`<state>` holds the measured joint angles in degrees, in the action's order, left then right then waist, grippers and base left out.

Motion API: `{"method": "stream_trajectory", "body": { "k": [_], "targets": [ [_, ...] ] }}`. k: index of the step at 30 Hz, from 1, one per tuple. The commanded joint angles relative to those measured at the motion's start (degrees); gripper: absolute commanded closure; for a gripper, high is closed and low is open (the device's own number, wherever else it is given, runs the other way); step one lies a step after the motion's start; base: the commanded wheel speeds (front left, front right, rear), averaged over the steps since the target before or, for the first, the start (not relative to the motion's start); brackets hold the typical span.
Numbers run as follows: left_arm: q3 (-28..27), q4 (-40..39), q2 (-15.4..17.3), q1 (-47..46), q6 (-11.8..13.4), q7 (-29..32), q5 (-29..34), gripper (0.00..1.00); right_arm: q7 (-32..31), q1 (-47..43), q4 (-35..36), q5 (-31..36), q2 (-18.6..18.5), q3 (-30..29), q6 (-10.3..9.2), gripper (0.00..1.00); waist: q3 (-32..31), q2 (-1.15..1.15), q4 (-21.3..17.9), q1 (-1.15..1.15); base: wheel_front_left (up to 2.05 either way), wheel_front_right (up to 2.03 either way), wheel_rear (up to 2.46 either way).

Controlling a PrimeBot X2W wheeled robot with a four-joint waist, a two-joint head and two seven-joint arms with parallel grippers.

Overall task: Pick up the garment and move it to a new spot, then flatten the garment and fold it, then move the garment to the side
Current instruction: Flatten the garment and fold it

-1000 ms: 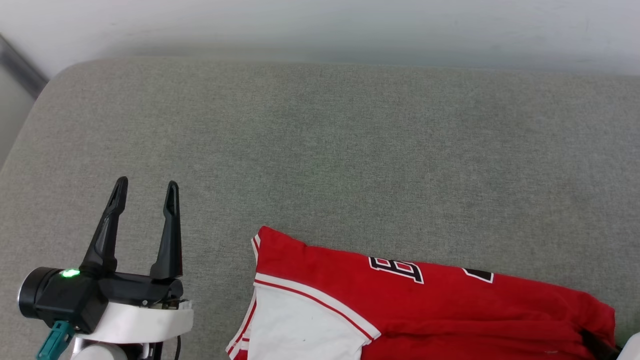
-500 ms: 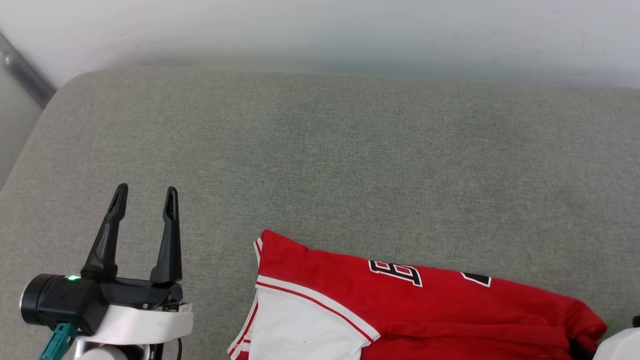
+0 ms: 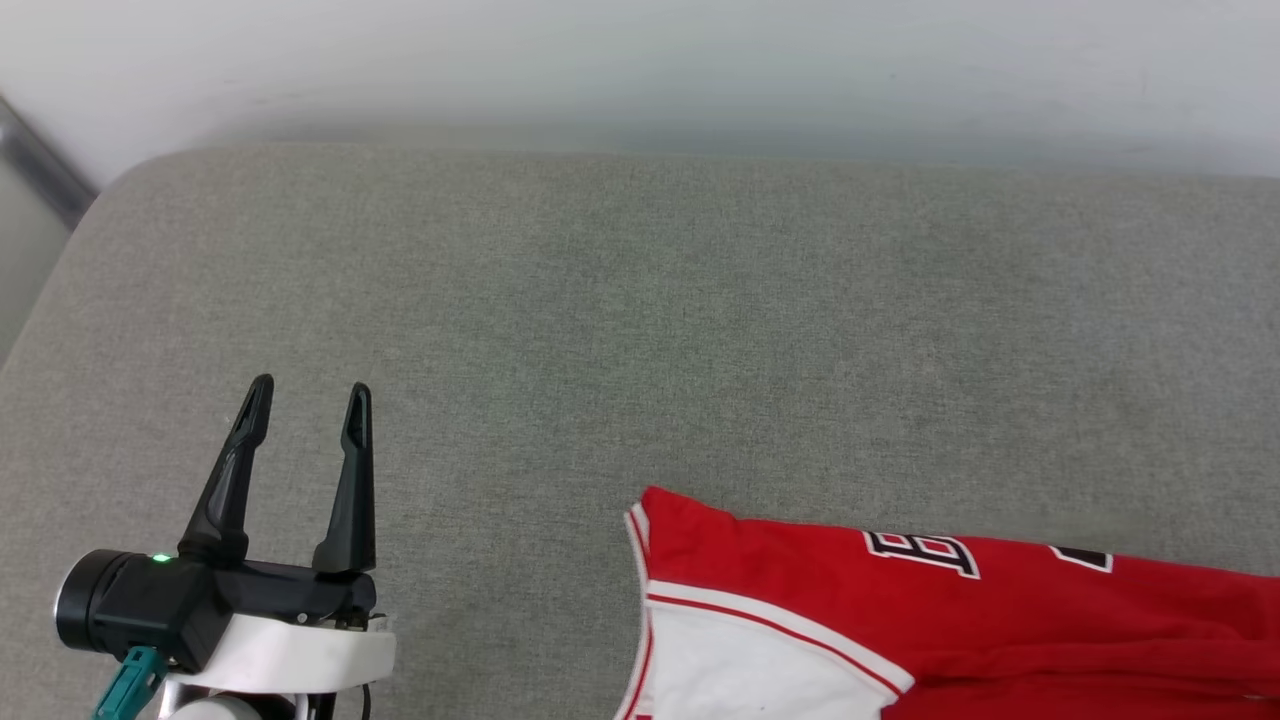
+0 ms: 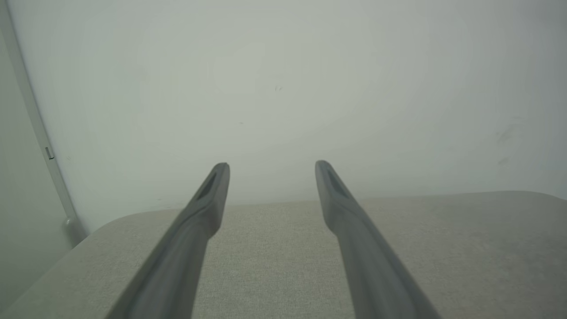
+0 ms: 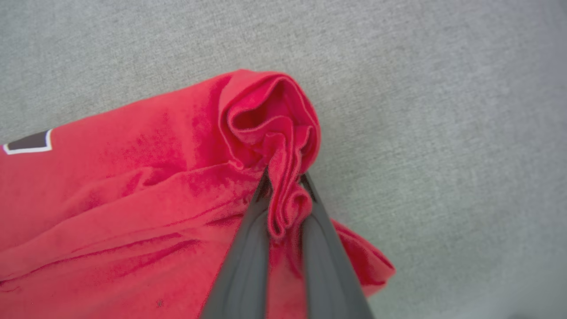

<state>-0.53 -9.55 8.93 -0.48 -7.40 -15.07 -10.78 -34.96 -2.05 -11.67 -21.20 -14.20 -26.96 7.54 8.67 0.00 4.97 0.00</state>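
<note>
The garment, a red jersey with a white sleeve, stripe trim and black lettering, lies at the lower right of the head view on a grey cushion. In the right wrist view my right gripper is shut on a bunched fold of the garment, red cloth pinched between its two fingers. My left gripper stands open at the lower left, well left of the garment, with nothing between its fingers. The left wrist view shows my left gripper spread wide over bare cushion.
The grey cushion stretches wide behind and left of the garment, with a rounded corner at far left. A pale wall runs along its far edge. A metal strip slants down at the upper left.
My right gripper has shut on the garment's edge. The garment has shifted to the right across the cushion. The left gripper stays open in about the same place.
</note>
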Motion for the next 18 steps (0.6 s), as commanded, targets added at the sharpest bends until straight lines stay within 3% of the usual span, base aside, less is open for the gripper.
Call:
{"method": "stream_trajectory", "body": {
  "k": [1, 9, 18],
  "targets": [
    [0.1, 0.1, 0.3, 0.6, -0.1, -0.1, -0.2, 0.0, 0.4, 0.9, -1.1, 1.4, -1.2, -1.1, -0.1, 1.0, -0.6, 0.0, -0.2, 0.0, 0.0, 0.0, 0.0],
    [0.4, 0.6, 0.2, 1.8, -0.1, -0.1, -0.5, 0.0, -0.9, -0.4, 0.8, 0.6, -1.2, 1.2, -0.09, 1.0, -3.5, 0.0, -0.6, 0.0, 0.0, 0.0, 0.0],
    [0.8, 0.7, -0.4, 3.1, -0.1, -0.1, -0.7, 0.0, -6.5, -5.9, 12.9, -3.4, 2.7, 9.9, -0.08, 1.0, -6.1, 0.0, -0.1, 0.0, 0.0, 0.0, 0.0]
  ]
}}
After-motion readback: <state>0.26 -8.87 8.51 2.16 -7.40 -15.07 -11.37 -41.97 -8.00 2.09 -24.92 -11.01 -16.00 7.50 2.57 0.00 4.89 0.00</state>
